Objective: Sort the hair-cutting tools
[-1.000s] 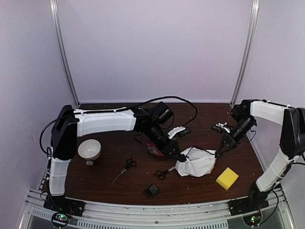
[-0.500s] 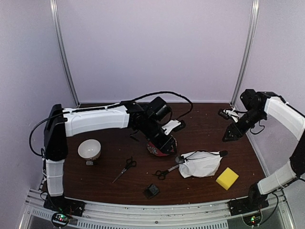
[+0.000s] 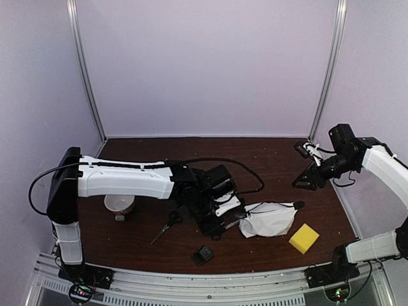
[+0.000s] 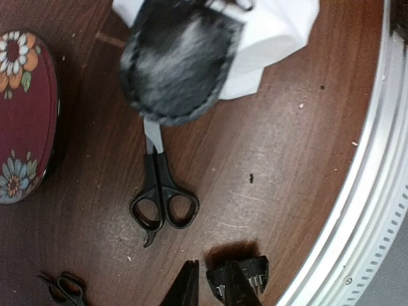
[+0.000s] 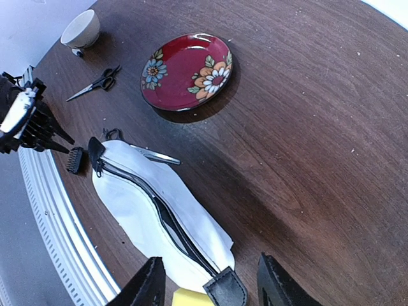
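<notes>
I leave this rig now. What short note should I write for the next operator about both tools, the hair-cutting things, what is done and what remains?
Left tool: above the table near the scissors by the white pouch, fingers close together, nothing held; whether fully shut, I cannot tell.
Right tool: open, empty, raised at the right side.
Things: first scissors on the table, blade tip at the white pouch; second scissors on the table nearer the white bowl; the clipper shows in no view.
Done: nothing visibly sorted.
Remaining: both scissors, the block, and finding the clipper.
</notes>
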`<act>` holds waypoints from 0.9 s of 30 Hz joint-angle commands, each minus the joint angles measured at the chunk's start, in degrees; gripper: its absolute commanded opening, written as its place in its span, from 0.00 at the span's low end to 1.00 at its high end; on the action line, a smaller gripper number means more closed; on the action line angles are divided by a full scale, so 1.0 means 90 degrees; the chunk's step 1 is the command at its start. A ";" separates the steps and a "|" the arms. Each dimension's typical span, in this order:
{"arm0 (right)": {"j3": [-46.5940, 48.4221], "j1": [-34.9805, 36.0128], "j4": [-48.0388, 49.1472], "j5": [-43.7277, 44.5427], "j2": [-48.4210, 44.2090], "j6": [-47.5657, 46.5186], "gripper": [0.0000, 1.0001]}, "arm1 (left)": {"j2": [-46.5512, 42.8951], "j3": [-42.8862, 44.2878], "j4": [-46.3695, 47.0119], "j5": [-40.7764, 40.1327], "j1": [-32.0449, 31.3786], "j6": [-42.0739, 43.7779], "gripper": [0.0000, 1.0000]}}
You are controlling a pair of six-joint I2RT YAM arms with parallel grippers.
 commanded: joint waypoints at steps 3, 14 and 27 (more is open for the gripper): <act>-0.0148 0.0056 0.0447 -0.0391 -0.0136 0.0111 0.50 | 0.0097 -0.0196 0.0010 -0.0628 -0.0169 0.0599 0.29; -0.0167 0.0060 0.0441 -0.0247 -0.0257 0.0121 0.50 | 0.0907 0.0217 -0.0072 -0.0363 -0.0180 0.0872 0.25; -0.0238 0.0055 0.0461 -0.0351 -0.0212 0.0073 0.50 | 0.1445 0.0577 -0.0071 -0.0605 -0.0181 0.0906 0.25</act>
